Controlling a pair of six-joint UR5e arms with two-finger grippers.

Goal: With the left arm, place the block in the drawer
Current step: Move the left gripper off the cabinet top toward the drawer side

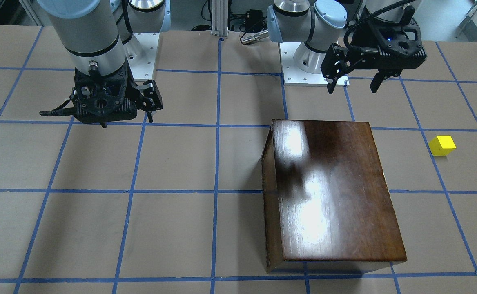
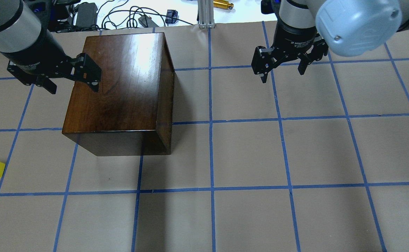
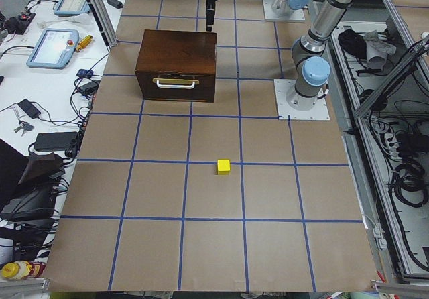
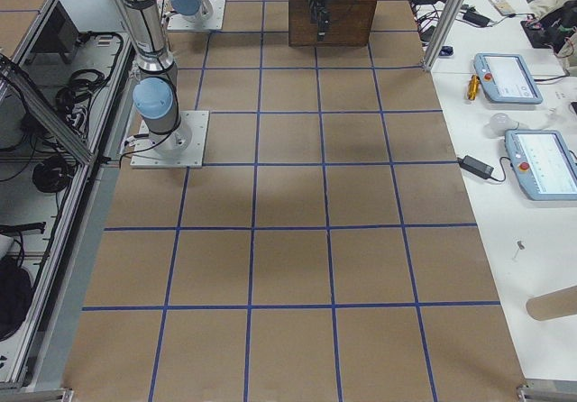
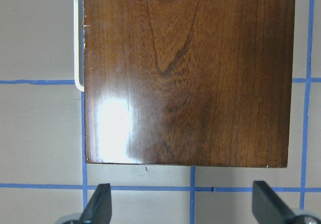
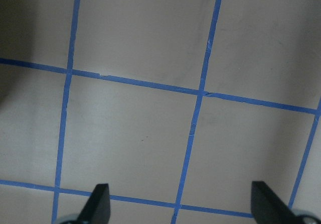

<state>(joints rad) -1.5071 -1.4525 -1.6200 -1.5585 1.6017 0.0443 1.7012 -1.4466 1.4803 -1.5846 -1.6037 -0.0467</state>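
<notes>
The task is at its very start: the small bright yellow block (image 1: pixel 442 145) sits untouched on the brown paper-covered bench (image 2: pixel 246 157), out toward the bench's left end and well apart from the glossy dark brown wooden box (image 1: pixel 332 192), which stands nearer the operators' edge. The drawer (image 3: pixel 175 88) appears fully shut, its dark front panel flush with the box and facing the left end, with a pale bar handle (image 3: pixel 175 82) across it. The black left gripper (image 2: pixel 73 82) hangs in the air over the box's robot-side edge, fingers spread wide and holding nothing; the black right gripper (image 2: pixel 281 71) hovers over bare bench on the other half, likewise wide open and empty. As I judge it, the next move needs the left gripper to go round to the box's left face, drop to handle height and close on the bar to pull the drawer out, before turning to the block
</notes>
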